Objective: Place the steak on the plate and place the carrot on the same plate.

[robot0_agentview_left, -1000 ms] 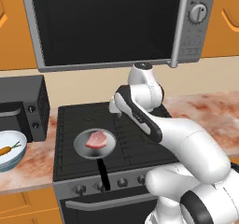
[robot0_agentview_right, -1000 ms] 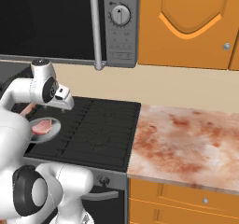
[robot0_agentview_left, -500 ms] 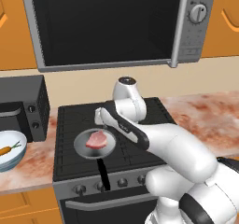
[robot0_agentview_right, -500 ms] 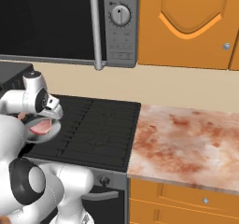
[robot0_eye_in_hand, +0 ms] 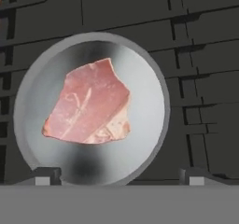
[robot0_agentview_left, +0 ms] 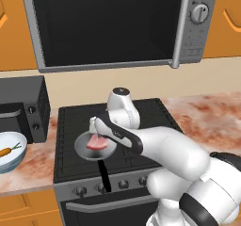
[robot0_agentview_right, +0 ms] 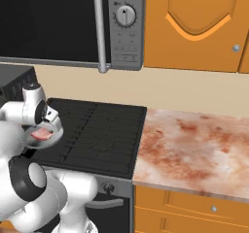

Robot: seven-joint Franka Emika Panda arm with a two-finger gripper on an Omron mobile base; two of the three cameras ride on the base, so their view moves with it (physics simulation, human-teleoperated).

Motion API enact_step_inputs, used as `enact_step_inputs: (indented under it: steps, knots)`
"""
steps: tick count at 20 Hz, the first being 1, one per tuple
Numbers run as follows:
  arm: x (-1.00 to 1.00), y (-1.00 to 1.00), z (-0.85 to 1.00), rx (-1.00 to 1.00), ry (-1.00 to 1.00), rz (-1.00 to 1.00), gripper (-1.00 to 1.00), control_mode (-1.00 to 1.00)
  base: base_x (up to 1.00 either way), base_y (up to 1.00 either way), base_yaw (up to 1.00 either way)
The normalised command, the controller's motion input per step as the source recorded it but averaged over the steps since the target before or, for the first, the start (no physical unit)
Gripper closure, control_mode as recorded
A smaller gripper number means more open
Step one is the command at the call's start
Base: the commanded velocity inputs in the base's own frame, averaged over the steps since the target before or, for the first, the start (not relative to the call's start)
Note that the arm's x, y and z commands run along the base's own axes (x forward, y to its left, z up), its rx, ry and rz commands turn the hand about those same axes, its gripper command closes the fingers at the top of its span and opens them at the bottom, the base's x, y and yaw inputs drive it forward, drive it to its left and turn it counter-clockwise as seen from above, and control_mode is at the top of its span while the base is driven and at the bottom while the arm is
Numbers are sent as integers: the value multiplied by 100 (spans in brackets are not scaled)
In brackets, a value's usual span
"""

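The steak (robot0_eye_in_hand: 89, 102) lies flat in the grey frying pan (robot0_eye_in_hand: 144, 143) on the stove grate (robot0_eye_in_hand: 205, 78).

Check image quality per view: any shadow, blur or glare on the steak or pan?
Hand view: steak sharp, marbling readable; a soft dark shadow lies on the pan floor below it, no glare. Left base view: steak small, partly behind the arm, flat even lighting. Right base view: steak a pink sliver at the frame's left, detail too coarse.

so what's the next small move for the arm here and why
Probably lower straight down: the open end effector hangs above the steak, which lies untouched in the frying pan, roughly centred between the fingertips, so descending should bracket it for a grasp.
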Motion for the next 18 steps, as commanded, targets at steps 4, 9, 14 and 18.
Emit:
enact_step_inputs:
  steps: [4, 9, 14, 18]
  knots:
    - [2, 0, -28, 0, 0, -7, -100, -100, 0, 0, 0]
    - [20, 0, -17, 0, 0, -4, -100, -100, 0, 0, 0]
    - [21, 0, -16, 0, 0, 0, -100, -100, 0, 0, 0]
    - [14, 7, -17, 0, 0, -1, -100, -100, 0, 0, 0]
